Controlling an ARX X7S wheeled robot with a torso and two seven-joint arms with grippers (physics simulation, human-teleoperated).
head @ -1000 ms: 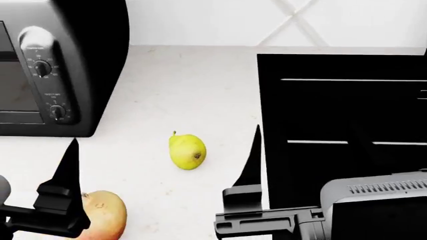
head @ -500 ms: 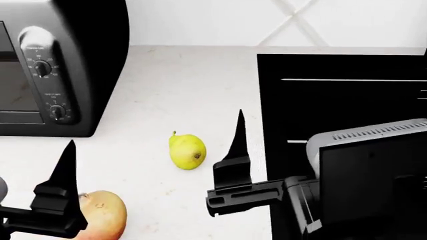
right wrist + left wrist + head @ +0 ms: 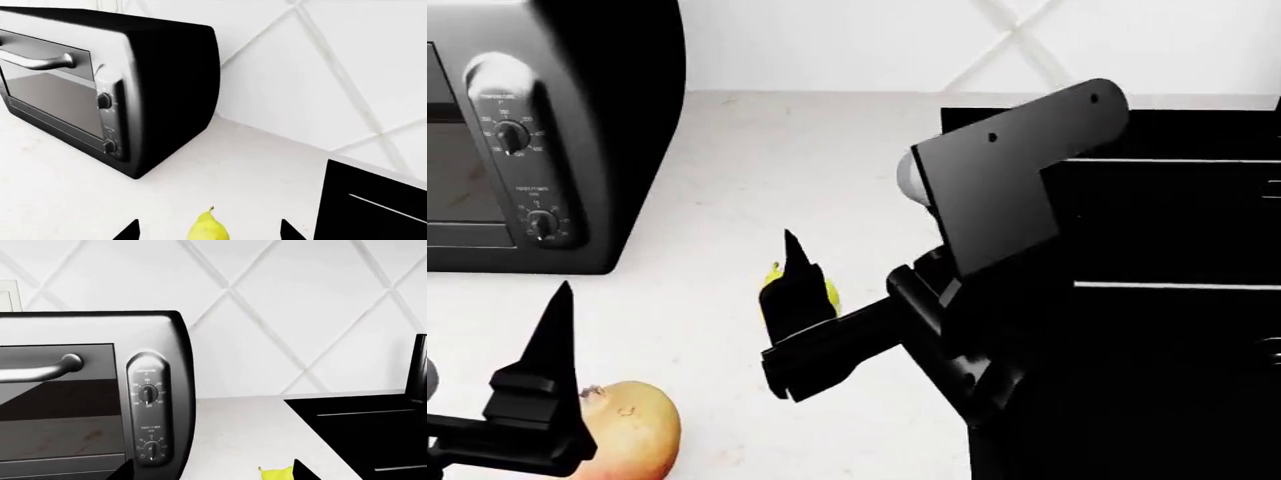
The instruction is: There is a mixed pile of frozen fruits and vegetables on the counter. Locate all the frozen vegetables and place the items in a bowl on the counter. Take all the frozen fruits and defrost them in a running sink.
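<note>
My right gripper (image 3: 209, 231) has its jaws spread wide, and my wrist camera shows the yellow pear (image 3: 207, 228) lying between the two dark fingertips (image 3: 128, 231), its narrow neck pointing away toward the wall, apart from both tips. From my head camera one finger of that gripper stands in front of the pear (image 3: 822, 290) and hides most of it; the fruit rests on the white counter (image 3: 787, 180), between the black toaster oven (image 3: 547, 140) and the black sink (image 3: 1174, 230).

My left gripper (image 3: 541, 415) shows only one finger from the head; I cannot tell how far its jaws stand apart. The round tan-orange fruit (image 3: 634, 425) lies just beside that finger, on the counter at my near left.
</note>
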